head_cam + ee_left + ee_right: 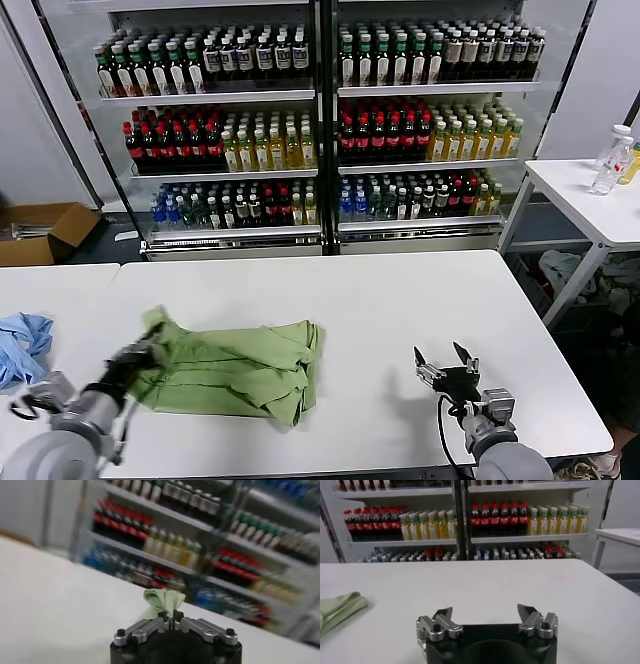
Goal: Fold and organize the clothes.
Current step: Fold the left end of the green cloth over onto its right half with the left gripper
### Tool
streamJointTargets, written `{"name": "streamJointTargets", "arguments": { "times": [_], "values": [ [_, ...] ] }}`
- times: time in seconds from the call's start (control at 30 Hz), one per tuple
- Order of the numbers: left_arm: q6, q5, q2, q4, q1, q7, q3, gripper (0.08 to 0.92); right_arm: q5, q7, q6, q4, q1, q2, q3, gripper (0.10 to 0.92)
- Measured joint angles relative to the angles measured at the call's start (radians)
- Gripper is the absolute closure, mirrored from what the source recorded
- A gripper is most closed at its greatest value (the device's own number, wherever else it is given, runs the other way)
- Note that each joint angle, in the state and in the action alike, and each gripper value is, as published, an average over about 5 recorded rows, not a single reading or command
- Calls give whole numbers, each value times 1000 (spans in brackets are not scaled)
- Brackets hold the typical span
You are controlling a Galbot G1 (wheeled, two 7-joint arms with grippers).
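Observation:
The clothes, a light green shirt [232, 367], lie bunched and partly folded on the white table [380, 300], left of centre. My left gripper [150, 349] is at the shirt's left edge, shut on a pinch of the green fabric [164, 601], which sticks up between its closed jaws. My right gripper [444, 358] hovers over bare table near the front right, open, with nothing between its fingers [486, 614]. In the right wrist view, the shirt's folded edge [340, 609] shows well off to one side of that gripper.
A light blue cloth [22, 345] lies at the table's far left. A drinks cooler [320, 120] full of bottles stands behind the table. A second white table [590, 200] with bottles is at the right, and a cardboard box [40, 232] sits on the floor at the left.

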State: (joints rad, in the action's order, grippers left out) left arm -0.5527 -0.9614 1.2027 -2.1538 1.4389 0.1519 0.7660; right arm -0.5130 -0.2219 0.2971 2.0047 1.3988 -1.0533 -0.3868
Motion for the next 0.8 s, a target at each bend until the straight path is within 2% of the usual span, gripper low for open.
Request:
{"name": "streamJointTargets", "arguments": {
  "times": [0.17, 0.4, 0.6, 0.8],
  "values": [
    [-7, -67, 72, 1, -26, 16, -122, 899, 4, -1, 1, 16, 19, -4, -18, 203],
    [-12, -39, 140, 75, -87, 35, -271, 875, 10, -1, 2, 28, 36, -13, -32, 203],
    [-18, 36, 168, 136, -136, 30, -339, 716, 15, -1, 3, 34, 43, -16, -32, 203],
    [-21, 60, 175, 119, -134, 7, -365, 543, 15, 0, 3, 33, 41, -17, -33, 203]
  ]
}}
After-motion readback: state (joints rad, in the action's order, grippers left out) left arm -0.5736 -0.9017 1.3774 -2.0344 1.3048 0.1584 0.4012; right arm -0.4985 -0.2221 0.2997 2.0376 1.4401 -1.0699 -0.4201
